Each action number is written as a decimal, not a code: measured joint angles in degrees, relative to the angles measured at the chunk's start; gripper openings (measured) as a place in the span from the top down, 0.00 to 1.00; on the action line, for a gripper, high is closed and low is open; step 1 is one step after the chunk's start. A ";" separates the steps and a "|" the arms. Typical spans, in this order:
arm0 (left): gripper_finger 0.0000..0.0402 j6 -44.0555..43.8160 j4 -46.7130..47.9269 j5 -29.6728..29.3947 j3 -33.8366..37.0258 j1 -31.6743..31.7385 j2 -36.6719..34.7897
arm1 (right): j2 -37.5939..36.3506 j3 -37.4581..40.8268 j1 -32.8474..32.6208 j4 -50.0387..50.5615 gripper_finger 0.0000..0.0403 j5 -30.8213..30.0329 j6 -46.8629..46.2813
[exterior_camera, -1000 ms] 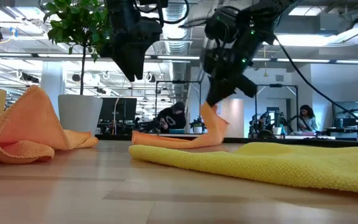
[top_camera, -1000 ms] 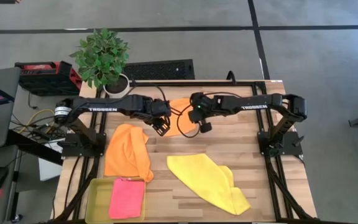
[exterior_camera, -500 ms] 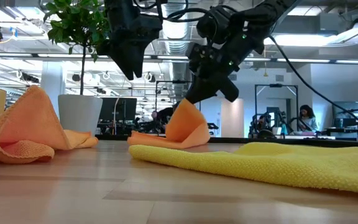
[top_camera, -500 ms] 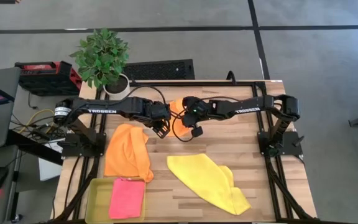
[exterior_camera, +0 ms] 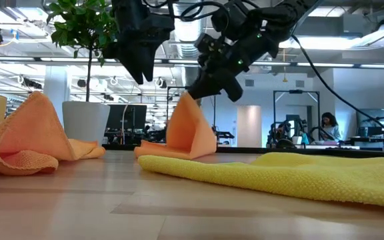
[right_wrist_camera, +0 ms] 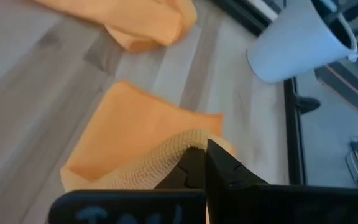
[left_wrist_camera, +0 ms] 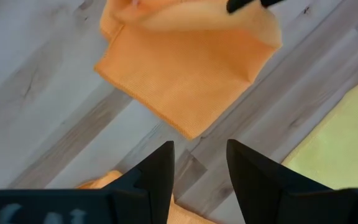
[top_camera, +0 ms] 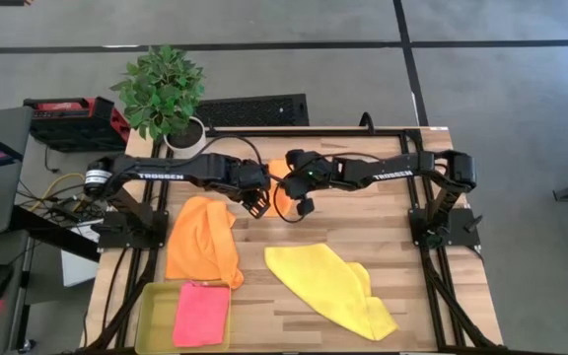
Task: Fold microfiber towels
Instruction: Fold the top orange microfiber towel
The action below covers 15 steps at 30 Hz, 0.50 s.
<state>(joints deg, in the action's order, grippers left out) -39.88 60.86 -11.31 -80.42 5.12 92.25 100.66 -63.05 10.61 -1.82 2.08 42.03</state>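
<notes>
Pink towel flat; yellow towel spread; orange towel crumpled; 2nd orange towel half-lifted, folding.

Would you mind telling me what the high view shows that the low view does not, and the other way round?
Only the high view shows the pink towel lying in the tray, and the crate on the floor beside the table.

Only the low view shows the far orange towel raised into a peak above the table by the right hand, and a person in the room behind.

Both show the plant, the yellow towel, the crumpled orange towel and the left hand hanging near the lifted one.
</notes>
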 joint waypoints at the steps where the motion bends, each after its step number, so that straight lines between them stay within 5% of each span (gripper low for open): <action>1: 0.65 0.00 -0.01 0.02 0.00 -0.06 -0.23 | 0.00 0.00 -0.01 -0.48 0.98 0.63 -0.01; 15: 0.65 -1.80 -0.11 -0.52 -0.22 -0.37 -5.33 | 6.71 -4.57 -0.02 -4.21 0.98 1.03 -0.64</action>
<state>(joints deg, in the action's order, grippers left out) -41.68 60.75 -11.83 -80.64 4.75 86.92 107.37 -67.62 10.59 -6.02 3.11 41.39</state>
